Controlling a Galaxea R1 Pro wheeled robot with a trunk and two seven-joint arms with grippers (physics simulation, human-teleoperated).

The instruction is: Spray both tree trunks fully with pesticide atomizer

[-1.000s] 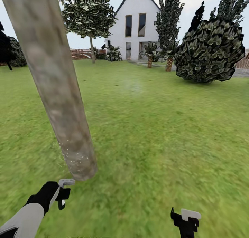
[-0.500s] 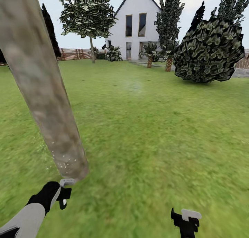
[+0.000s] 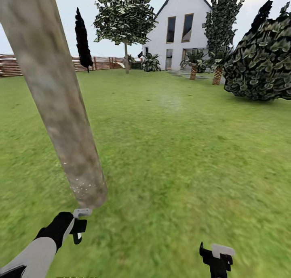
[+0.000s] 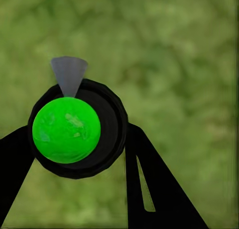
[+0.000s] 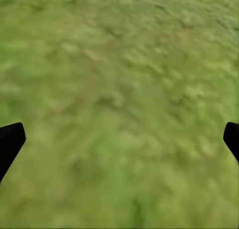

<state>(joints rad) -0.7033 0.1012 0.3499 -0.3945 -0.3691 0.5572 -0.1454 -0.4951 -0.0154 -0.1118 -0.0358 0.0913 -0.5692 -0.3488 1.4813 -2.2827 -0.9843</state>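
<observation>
Between the black fingers [image 4: 149,184] of the left pincer [image 3: 76,226] sits the small dark cylindrical pesticide atomizer [image 4: 74,129]. It is seen end-on in the left wrist view, with a bright green round cap and a pale grey cone fanning out from its rim. The fingers press on opposite sides of its round body, so the pincer is clenched on it.

Just ahead of and above this pincer rises the thick mottled grey-brown tree trunk [image 3: 60,108], whose base is dotted with white specks [image 3: 83,186].

The bottle looks light and rigid, but its smooth round wall could twist or slip. I judge the hold safest across the middle of the body, clear of the cap and cone.

The right pincer [image 3: 217,257] hangs released, fingers wide apart over the green grass lawn [image 3: 182,149], nothing between them.
</observation>
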